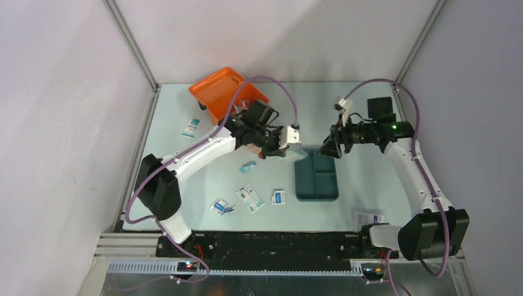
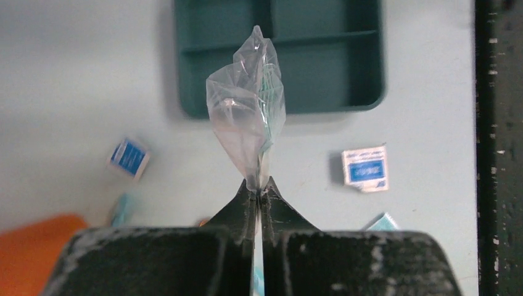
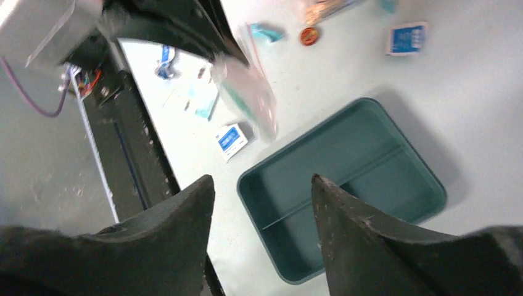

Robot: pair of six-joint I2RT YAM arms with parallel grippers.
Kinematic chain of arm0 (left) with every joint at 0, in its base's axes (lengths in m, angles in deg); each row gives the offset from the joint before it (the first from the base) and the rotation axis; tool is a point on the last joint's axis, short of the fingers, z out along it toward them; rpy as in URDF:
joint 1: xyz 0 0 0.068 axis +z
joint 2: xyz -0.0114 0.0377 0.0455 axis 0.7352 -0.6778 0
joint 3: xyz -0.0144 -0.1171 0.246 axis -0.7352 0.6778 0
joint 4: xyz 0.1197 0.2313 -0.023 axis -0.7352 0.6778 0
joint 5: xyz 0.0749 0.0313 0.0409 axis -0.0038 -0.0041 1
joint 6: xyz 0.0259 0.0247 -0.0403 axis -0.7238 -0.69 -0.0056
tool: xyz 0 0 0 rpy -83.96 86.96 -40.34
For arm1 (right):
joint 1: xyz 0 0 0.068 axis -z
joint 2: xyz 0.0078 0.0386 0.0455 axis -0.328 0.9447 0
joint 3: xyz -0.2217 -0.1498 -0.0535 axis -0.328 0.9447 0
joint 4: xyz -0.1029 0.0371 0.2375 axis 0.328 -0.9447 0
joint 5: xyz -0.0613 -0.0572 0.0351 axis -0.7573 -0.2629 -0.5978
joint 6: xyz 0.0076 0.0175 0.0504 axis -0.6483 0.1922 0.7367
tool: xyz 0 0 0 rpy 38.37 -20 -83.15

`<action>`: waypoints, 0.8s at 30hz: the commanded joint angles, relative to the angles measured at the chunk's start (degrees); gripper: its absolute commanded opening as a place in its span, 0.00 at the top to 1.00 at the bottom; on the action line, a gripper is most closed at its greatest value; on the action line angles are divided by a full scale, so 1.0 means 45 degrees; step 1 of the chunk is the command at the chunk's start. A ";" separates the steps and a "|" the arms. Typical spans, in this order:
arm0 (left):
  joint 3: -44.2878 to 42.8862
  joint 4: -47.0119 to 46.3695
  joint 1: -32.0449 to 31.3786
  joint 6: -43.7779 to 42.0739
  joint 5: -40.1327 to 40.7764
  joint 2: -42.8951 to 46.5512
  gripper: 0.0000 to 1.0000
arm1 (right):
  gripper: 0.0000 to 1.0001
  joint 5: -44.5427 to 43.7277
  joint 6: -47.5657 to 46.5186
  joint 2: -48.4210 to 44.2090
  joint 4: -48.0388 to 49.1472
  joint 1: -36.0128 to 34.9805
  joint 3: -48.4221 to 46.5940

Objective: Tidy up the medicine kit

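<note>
The medicine kit, an orange box with its lid open, sits at the back left of the table; a corner of it shows in the left wrist view. My left gripper is shut on a clear plastic bag with something teal and white inside. It holds the bag in the air over the far end of the dark teal tray. My right gripper is open just right of the bag, above the tray, with nothing between its fingers.
Small blue-and-white packets lie on the table: one left of the kit, three near the front, and one by the right arm's base. A teal packet lies under the left arm. A small round orange piece is nearby.
</note>
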 commanded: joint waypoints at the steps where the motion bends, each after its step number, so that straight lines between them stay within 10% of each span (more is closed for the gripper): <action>1: -0.0458 -0.0139 0.1438 0.1644 0.1167 0.0246 1.00 | 0.34 0.0263 0.2497 -0.0710 0.2018 0.1144 0.0484; 10: -0.4714 -0.0137 0.4376 0.4254 0.3696 -0.1364 1.00 | 0.32 -0.0124 0.2659 -0.0616 0.2308 0.1151 0.0847; 24: -0.6772 -0.0076 0.4688 0.3461 0.5981 -0.4051 1.00 | 0.32 -0.0602 0.2475 -0.0944 0.2428 0.1106 0.1348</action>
